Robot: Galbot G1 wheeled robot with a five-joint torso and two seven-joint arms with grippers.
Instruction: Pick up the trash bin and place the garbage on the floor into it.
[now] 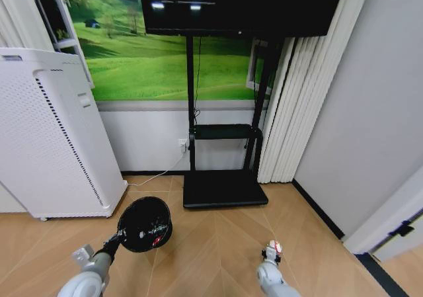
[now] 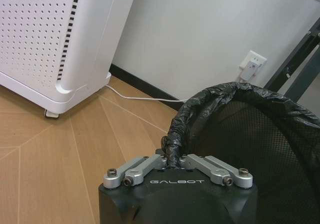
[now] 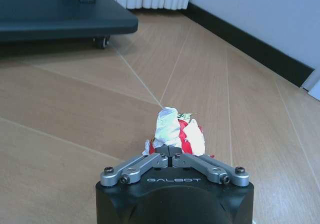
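My left gripper [image 1: 119, 236] is shut on the rim of the trash bin [image 1: 145, 223], a small black round bin lined with a black bag, held above the floor at the lower left. In the left wrist view the gripper [image 2: 174, 156] pinches the bagged rim of the bin [image 2: 250, 129]. A red-and-white scrap lies inside the bin. At the lower right, my right gripper [image 1: 272, 252] is shut on a crumpled red-and-white piece of garbage [image 1: 273, 246]. The right wrist view shows that gripper [image 3: 170, 148] clamped on the crumpled garbage [image 3: 175, 131] above the wooden floor.
A tall white perforated cabinet [image 1: 49, 135] stands at the left by the wall. A black TV stand [image 1: 223, 188] with a flat base sits straight ahead, white curtains [image 1: 291, 112] to its right. A white cable [image 2: 145, 97] runs along the floor to a wall socket [image 2: 252, 64].
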